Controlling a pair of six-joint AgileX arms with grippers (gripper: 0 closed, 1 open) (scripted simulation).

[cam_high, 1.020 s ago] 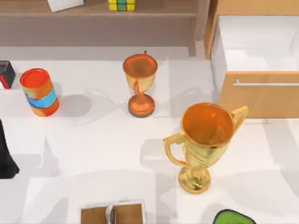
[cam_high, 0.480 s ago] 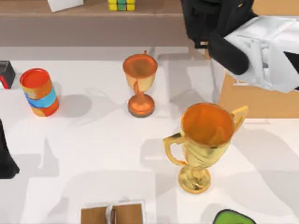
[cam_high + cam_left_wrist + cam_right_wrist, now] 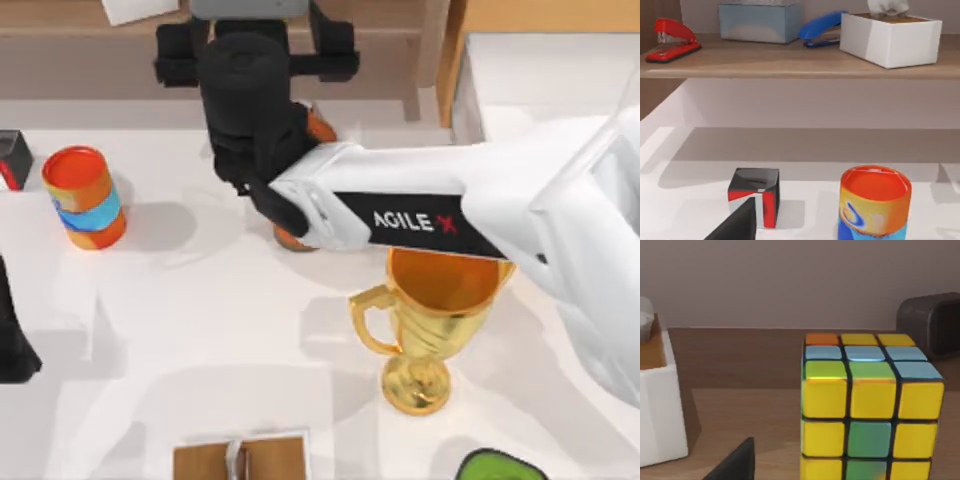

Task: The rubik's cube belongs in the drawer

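Note:
The rubik's cube (image 3: pixel 870 410), with yellow and green tiles on its front and blue ones on top, sits on a wooden shelf close in front of my right wrist camera. In the top view my right gripper (image 3: pixel 252 40) hangs over that shelf spot and hides the cube; it is open and holds nothing, with one dark finger (image 3: pixel 735 465) beside the cube and not touching it. At the top right stands the drawer (image 3: pixel 458 60), pulled open and white inside, partly crossed by my right arm. My left gripper (image 3: pixel 10 340) is parked open at the table's left edge.
A large gold trophy (image 3: pixel 435 320) stands under my right arm, and a smaller trophy (image 3: pixel 286 238) is mostly hidden by it. A striped can (image 3: pixel 85 197) is at the left, beside a black-red cube (image 3: pixel 757 195). A white tissue box (image 3: pixel 655 405) and a dark speaker (image 3: pixel 935 325) flank the rubik's cube.
My right arm came into view over the drawer, then swept left to the shelf at the top centre. It now covers the rubik's cube and the small trophy.

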